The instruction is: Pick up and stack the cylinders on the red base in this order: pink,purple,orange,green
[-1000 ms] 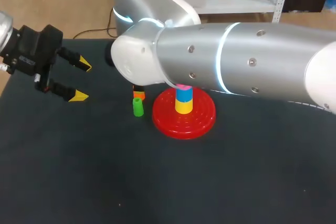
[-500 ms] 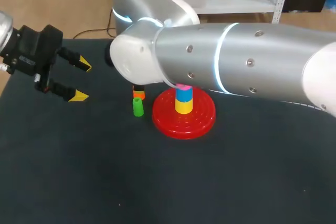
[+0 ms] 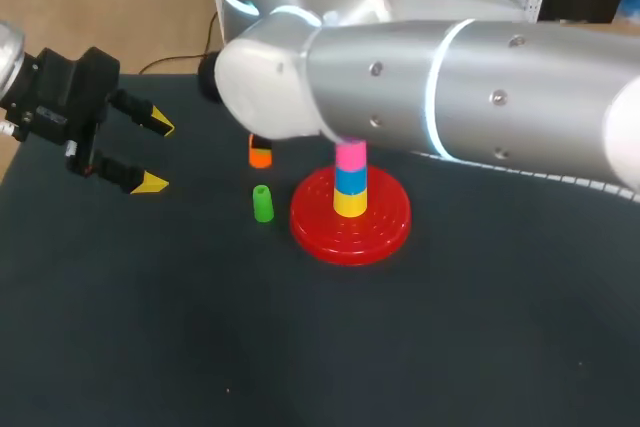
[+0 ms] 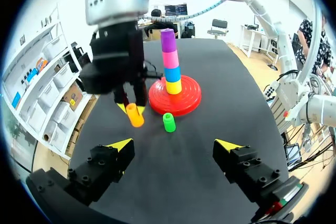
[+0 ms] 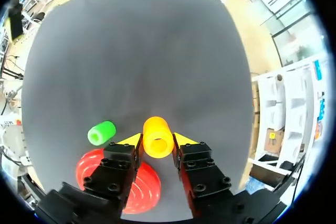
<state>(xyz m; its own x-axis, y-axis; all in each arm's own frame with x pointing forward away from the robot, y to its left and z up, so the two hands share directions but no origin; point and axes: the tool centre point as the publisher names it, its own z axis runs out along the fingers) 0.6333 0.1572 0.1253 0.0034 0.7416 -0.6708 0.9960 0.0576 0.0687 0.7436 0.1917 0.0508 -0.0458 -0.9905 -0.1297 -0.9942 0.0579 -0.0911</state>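
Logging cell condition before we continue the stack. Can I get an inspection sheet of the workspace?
Surface: dark matte table.
Job's things: red base carries yellow, blue, pink, purple stack; green cylinder stands beside base; orange cylinder gripped.
Clutter: nothing seen.
End effectors: left end effector open, empty; right end effector shut on orange cylinder.
Cables: black cable on the floor behind the table.
Surroundings: nothing seen over the table.
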